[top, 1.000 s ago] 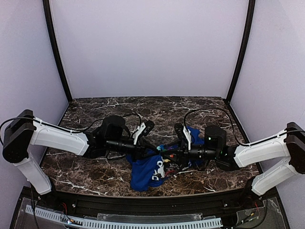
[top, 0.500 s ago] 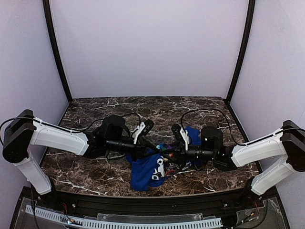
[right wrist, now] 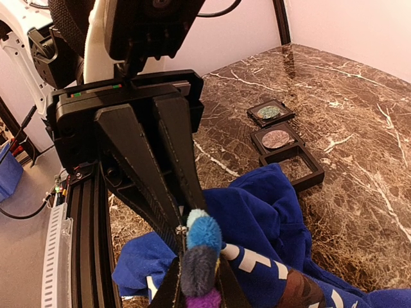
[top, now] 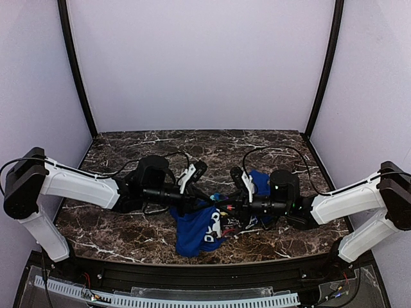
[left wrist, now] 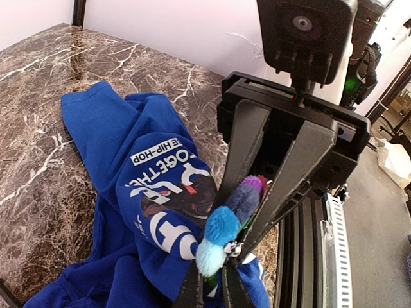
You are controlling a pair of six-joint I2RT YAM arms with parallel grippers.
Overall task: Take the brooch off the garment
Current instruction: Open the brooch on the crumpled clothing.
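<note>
The blue printed garment [top: 196, 234] lies crumpled at the front middle of the marble table, with one fold raised to the grippers. The brooch [top: 221, 206] is a fuzzy strip of light blue, blue, grey and purple tufts with green and red behind; it also shows in the left wrist view [left wrist: 221, 228] and the right wrist view [right wrist: 202, 247]. My right gripper [right wrist: 198, 277] is shut on its grey and purple end. My left gripper [left wrist: 215, 282] is shut at its light-blue end, by a small metal clasp [right wrist: 182, 229]. The two grippers meet tip to tip [top: 209, 204] [top: 230, 206].
Three small dark square trays [right wrist: 270, 113] [right wrist: 278, 138] [right wrist: 297, 168] sit on the marble just beyond the garment. The table's front rail [left wrist: 334, 244] runs close beside the grippers. Purple walls enclose the table on three sides.
My right arm has shifted a little to the left, toward the left gripper, and the raised fold has bunched up. The left arm has hardly moved.
</note>
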